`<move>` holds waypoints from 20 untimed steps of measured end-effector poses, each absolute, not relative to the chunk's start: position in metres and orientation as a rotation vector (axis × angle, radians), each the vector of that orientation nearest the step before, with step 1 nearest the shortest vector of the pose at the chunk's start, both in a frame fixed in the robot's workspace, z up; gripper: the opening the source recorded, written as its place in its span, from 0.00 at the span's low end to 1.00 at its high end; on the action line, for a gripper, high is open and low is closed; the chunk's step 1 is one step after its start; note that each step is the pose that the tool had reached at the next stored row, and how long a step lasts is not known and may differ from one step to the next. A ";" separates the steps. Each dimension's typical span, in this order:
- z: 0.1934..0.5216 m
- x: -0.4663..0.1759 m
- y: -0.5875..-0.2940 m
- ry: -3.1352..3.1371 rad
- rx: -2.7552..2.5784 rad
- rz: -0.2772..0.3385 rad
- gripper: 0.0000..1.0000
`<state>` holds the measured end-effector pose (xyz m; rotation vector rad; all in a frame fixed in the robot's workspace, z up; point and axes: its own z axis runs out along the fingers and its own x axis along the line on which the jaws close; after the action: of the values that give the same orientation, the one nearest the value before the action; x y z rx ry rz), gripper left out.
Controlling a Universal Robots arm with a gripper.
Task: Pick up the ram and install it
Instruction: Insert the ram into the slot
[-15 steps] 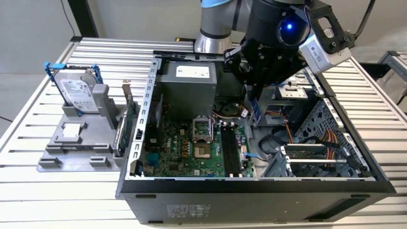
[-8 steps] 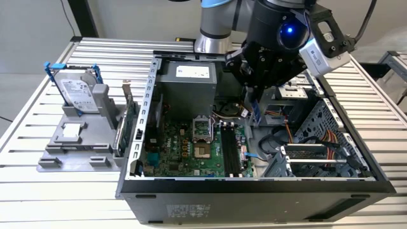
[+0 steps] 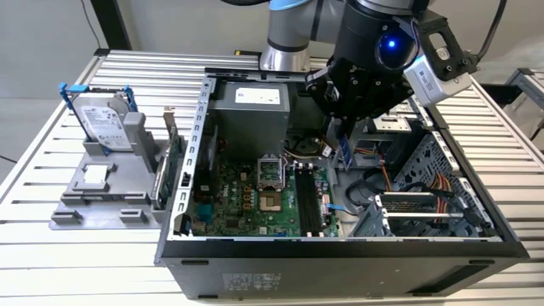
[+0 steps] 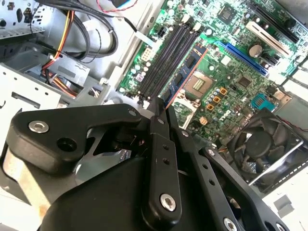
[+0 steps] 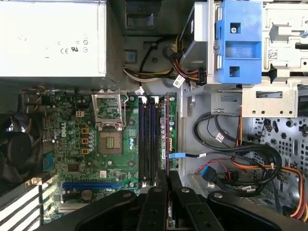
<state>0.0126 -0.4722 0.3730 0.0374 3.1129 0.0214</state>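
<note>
Pickup done: gripper point(image 4: 161, 113) is clamped on the ram point(image 4: 185, 72), hanging edge-down over the motherboard point(image 5: 96, 159) inside the PC case point(image 3: 340, 255), right above the black memory slots point(image 5: 148, 139). Not seated yet; slots look bare, so install's left.

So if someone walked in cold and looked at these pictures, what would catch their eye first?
First, the open computer case with its green motherboard laid bare. Next, the black gripper hanging inside the case, shut on the ram, a blue stick held over the dark memory slots. On the exterior view's left, outside the case, a silver hard drive stands upright in a blue frame.
</note>
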 end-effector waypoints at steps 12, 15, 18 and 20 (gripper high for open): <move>0.371 0.013 -0.472 3.113 0.041 0.023 0.00; 0.369 0.013 -0.472 3.113 0.042 0.022 0.00; 0.366 0.014 -0.472 3.113 0.043 0.022 0.00; 0.362 0.014 -0.472 3.113 0.044 0.022 0.00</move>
<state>0.0139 -0.4721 0.3624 0.0440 3.1127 0.0219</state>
